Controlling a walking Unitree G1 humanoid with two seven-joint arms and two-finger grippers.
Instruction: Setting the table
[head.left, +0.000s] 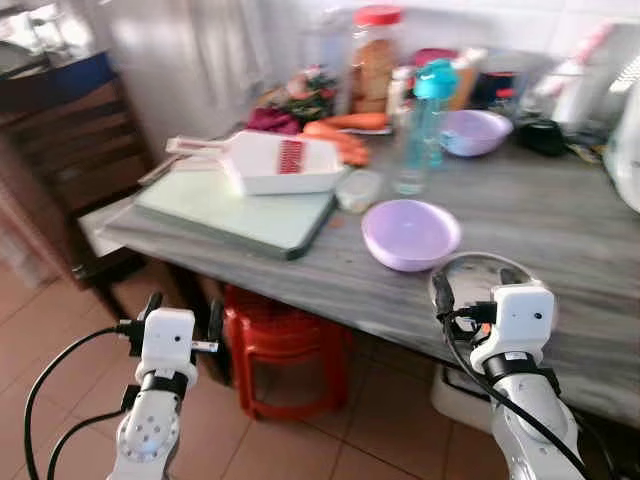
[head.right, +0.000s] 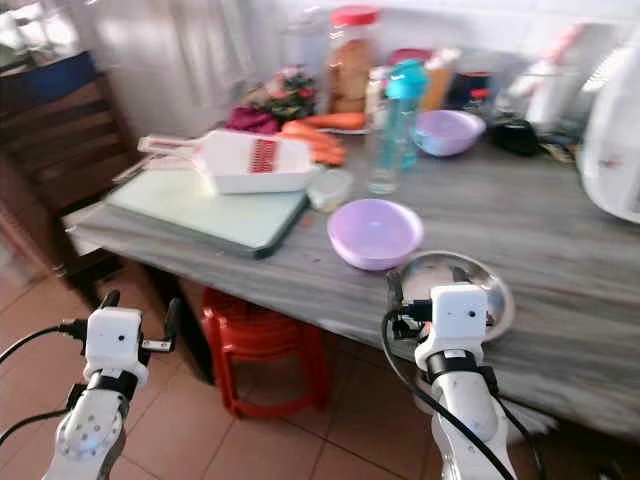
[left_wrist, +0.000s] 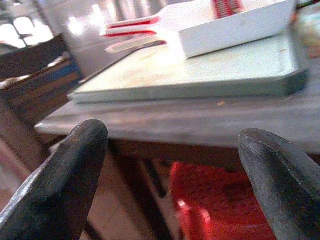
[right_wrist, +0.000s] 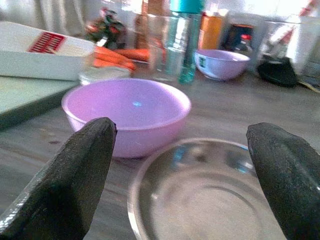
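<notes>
The right claw (head.right: 425, 292) hovers at the near edge of the tabletop (head.right: 560, 240), fingers spread wide either side of the steel plate (right_wrist: 205, 190), not yet touching it. This looks like the reach before a pick-up: next it must lower and close on the rim. The lilac bowl (head.right: 375, 232) sits just beyond. The left claw (head.left: 180, 312) hangs open in front of the tabletop edge. No writing is legible.

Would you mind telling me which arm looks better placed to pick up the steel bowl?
Right: the right gripper hangs open at the steel bowl; the left gripper is off the table.
</notes>
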